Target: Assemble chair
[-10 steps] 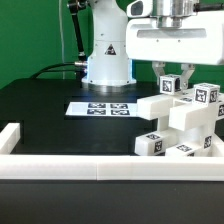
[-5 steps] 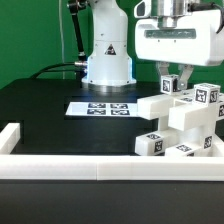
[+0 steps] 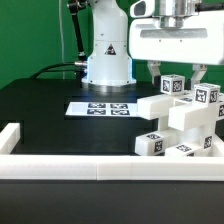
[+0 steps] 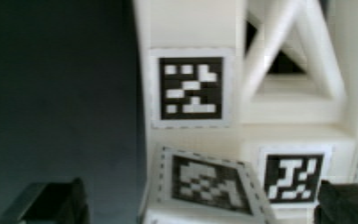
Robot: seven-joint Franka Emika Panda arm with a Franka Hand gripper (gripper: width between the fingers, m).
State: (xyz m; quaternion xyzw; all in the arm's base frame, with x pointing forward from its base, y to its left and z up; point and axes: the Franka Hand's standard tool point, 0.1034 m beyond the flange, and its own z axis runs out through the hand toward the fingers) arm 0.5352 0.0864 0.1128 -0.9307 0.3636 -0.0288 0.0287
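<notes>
White plastic fills my exterior view's right side: the chair (image 3: 185,122), partly built from blocky tagged pieces, sits on the black table (image 3: 60,115) just inside the white rail (image 3: 100,166). I see the gripper (image 3: 176,72) directly above it, jaws spread wide, one finger on each side of the topmost tagged block and clear of it. I also see the marker board (image 3: 100,108) lying flat near the robot base (image 3: 106,55). My wrist view shows the chair's tags close up.
</notes>
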